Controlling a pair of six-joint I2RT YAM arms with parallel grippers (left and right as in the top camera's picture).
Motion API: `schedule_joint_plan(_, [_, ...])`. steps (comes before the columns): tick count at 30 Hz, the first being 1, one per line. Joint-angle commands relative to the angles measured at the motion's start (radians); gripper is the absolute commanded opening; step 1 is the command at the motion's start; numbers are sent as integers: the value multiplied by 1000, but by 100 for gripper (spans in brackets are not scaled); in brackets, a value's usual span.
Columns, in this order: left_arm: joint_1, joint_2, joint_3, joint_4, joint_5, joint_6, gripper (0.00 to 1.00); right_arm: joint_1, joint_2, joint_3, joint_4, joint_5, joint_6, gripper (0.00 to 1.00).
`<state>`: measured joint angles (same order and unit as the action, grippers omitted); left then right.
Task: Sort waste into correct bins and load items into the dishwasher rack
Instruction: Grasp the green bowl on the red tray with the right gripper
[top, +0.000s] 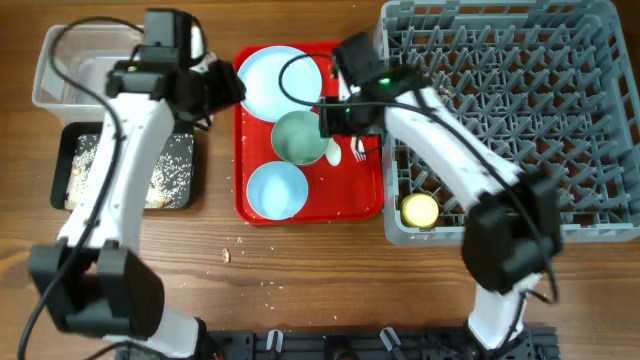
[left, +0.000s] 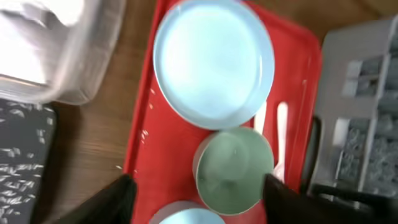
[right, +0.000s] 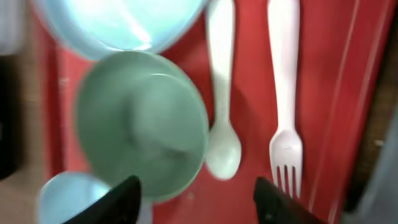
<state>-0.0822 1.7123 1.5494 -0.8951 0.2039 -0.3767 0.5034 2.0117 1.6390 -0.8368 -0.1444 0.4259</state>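
Loading is the step in hand: your right gripper (right: 198, 198) hangs released over the white plastic spoon (right: 222, 93), lying on the flat red tray (right: 252, 37) between the mint-green round bowl (right: 140, 124) and the white plastic fork (right: 285, 74). Your left gripper (left: 200, 202), also released, hovers at the tray's left edge. Next you probably need a low, exact pinch on the thin spoon.

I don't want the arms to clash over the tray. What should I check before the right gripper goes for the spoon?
1. Right gripper open, empty: ok.
2. Spoon lies apart from fork: ok.
3. Spoon clear of green bowl: cannot tell, they lie very close.
4. Left gripper away from red tray: not ok, it hangs open at the tray.
5. Free rack slots beside yellow cup: ok.
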Motion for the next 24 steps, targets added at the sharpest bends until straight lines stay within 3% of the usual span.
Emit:
schedule_joint_plan(1, [3,-24,17,-6,-95,6,89,-4,81,9,26,31,43,53])
schedule_joint_plan(2, [3,-24,17,-5,-109,6,100,0,104,9,34,27,43,51])
schedule_joint_plan(12, [3,-24,16,-5,-112,6,100,20,166,8,93,25,46,26])
schedule_joint_plan(15, [3,-24,16,-5,-112,6,100,21,188,8,88,24,48,17])
schedule_joint_plan(17, [3,-24,16,-5,-112,6,100,22,192,8,82,24,49,4])
schedule_joint_plan(24, [3,-24,16,-5,-112,6,100,-2,87,32,40,24,71,4])
